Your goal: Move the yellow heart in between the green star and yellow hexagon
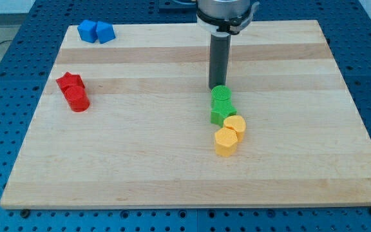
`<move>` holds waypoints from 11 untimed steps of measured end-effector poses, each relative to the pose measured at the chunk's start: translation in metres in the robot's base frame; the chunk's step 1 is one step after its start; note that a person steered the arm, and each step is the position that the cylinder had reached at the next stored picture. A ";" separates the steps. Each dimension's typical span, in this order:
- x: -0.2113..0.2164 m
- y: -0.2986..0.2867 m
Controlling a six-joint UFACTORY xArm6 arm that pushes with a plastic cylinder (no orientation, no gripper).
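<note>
- Yellow hexagon, I judge (shapes unclear), lies farthest below my tip, a bare rod that holds nothing.
- Just below my tip: green round block, green star, yellow heart, all touching.
- Skirt this column; nudge slowly sideways.

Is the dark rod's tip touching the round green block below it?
Cannot tell. In the camera view my tip ends right at the green cylinder's upper edge; no gap shows, nor plain contact.
</note>
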State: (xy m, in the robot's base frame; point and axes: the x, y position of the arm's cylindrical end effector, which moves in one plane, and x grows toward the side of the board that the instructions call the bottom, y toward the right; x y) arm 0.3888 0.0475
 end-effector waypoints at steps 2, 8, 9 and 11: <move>0.017 0.115; 0.116 0.054; 0.116 0.036; 0.116 0.053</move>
